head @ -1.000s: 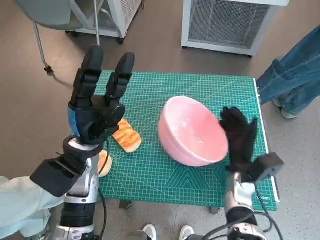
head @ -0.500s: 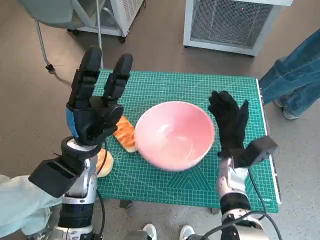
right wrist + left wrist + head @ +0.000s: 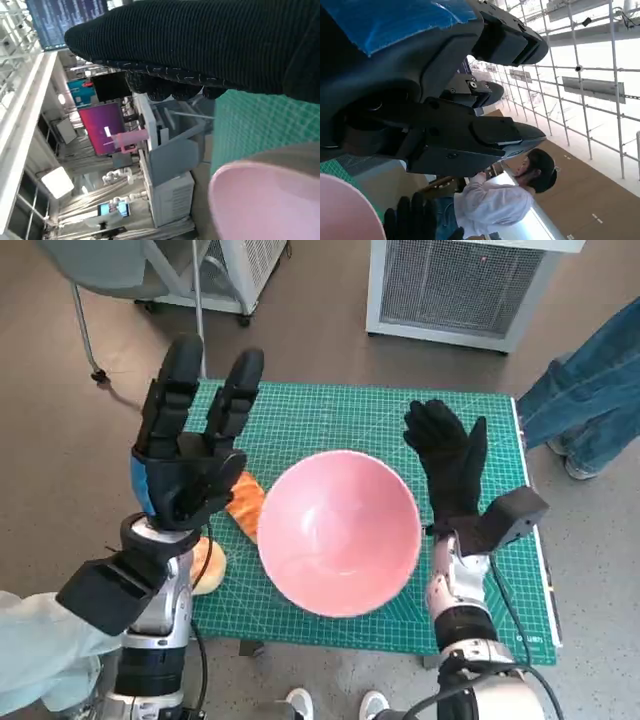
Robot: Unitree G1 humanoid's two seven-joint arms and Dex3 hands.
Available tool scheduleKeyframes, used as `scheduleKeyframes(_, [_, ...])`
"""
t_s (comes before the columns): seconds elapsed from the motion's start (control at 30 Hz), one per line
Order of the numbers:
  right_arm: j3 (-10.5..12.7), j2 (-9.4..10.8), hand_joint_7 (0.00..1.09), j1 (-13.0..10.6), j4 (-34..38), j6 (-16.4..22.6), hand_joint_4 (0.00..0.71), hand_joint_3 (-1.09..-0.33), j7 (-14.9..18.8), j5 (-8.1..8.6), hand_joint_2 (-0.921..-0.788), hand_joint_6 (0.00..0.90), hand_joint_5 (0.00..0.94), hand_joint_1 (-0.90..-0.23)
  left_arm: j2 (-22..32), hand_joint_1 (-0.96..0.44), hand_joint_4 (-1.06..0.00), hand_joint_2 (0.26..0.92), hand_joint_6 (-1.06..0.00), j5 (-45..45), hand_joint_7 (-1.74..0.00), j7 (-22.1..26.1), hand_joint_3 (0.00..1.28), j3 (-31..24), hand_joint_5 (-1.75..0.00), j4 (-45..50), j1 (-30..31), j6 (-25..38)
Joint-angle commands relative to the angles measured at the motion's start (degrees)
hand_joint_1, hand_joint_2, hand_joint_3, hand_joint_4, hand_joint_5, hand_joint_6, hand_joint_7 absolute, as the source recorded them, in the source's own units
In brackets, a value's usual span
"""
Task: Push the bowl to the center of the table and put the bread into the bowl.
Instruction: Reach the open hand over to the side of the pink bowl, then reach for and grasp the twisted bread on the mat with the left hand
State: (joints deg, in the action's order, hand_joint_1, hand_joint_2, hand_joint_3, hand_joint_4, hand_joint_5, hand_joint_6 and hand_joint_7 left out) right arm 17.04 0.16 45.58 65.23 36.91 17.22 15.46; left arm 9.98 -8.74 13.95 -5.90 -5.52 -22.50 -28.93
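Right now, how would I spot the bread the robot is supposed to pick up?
Find the green mat on the small table, then the big pink bowl on it. The bread lies against the bowl's side nearest the blue-taped left hand: a toasted orange slice, unlike the rounder bun at the mat's edge.

The bowl (image 3: 339,533) sits mid-table (image 3: 300,410), bread (image 3: 243,504) touching its left, right hand (image 3: 448,462) beside its right.

We see a small table topped by a green gridded cutting mat (image 3: 340,410) mid-frame; on it a glossy pink round bowl (image 3: 338,532), a toasted orange bread slice (image 3: 245,505) left, and a pale bun (image 3: 207,562) lower left.
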Motion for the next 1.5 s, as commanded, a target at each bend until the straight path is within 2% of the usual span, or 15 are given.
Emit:
scheduleKeyframes(0.03, [-0.33, -1.39, 0.45, -0.3, -3.18, 1.01, 0.236, -0.809, -0.73, -0.91, -0.921, 0.114, 0.0, -0.555, 0.69, -0.11, -0.44, 0.921, -0.47, 0.33, 0.0, 0.0, 0.25, -0.63, 0.0, -0.03, 0.75, -0.65])
scheduleKeyframes(0.2, [-1.13, -1.87, 0.46, -0.75, -7.66, 3.41, 0.235, -0.817, -1.68, -1.73, -0.921, 0.119, 0.001, -0.559, 0.55, -0.11, -0.44, 0.921, -0.47, 0.48, 0.0, -0.19, 0.25, -0.54, 0.0, -0.56, 0.51, -0.84])
scheduleKeyframes(0.37, [-2.0, -1.82, 0.48, -2.03, -13.98, 5.68, 0.242, -0.794, -1.2, -1.6, -0.921, 0.121, 0.004, -0.583, 0.26, -0.11, -0.45, 0.921, -0.47, 0.9, 0.0, -0.51, 0.25, -0.33, 0.0, -0.88, 0.27, -1.07])
scheduleKeyframes(0.5, [-2.95, -1.68, 0.56, -3.37, -19.43, 6.65, 0.246, -0.773, -0.3, -1.16, -0.921, 0.088, 0.004, -0.605, 0.24, -0.11, -0.44, 0.921, -0.47, 0.82, 0.0, -0.41, 0.25, -0.32, 0.0, -1.37, -0.03, -1.29])
scheduleKeyframes(0.63, [-4.38, -1.6, 0.6, -5.32, -25.4, 6.87, 0.248, -0.765, 0.1, -1.35, -0.921, 0.072, 0.003, -0.618, 0.41, -0.11, -0.44, 0.921, -0.47, 0.52, 0.0, -0.14, 0.25, -0.47, 0.0, -2.03, -0.4, -1.55])
scheduleKeyframes(0.73, [-5.63, -1.74, 0.64, -6.84, -29.64, 6.75, 0.248, -0.768, 0.12, -1.91, -0.921, 0.047, 0.003, -0.626, 0.66, -0.11, -0.44, 0.921, -0.47, 0.25, 0.0, 0.08, 0.25, -0.66, 0.0, -2.6, -0.72, -1.76])
scheduleKeyframes(1.07, [-9.17, -2.49, 0.75, -11.06, -40.62, 4.29, 0.26, -0.768, 1.1, -1.89, -0.921, 0.003, 0.008, -0.621, 3.72, -0.12, -0.45, 0.921, -0.47, -0.78, 0.0, 1.67, 0.25, -2.93, 0.0, -4.28, -1.77, -2.81])
scheduleKeyframes(1.17, [-9.89, -2.62, 0.75, -11.89, -42.84, 3.72, 0.26, -0.766, 1.06, -1.95, -0.921, 0.0, 0.008, -0.611, 5.0, -0.13, -0.45, 0.921, -0.47, -0.41, 0.0, 1.93, 0.25, -3.62, 0.0, -4.53, -2.0, -3.18])
scheduleKeyframes(1.5, [-11.05, -2.71, 0.77, -13.57, -47.65, 2.32, 0.27, -0.766, 1.73, -0.55, -0.921, -0.001, 0.013, -0.609, 11.7, -0.18, -0.45, 0.921, -0.46, 0.25, 0.0, 5.01, 0.23, -5.45, 0.0, -6.54, -2.49, -4.71])
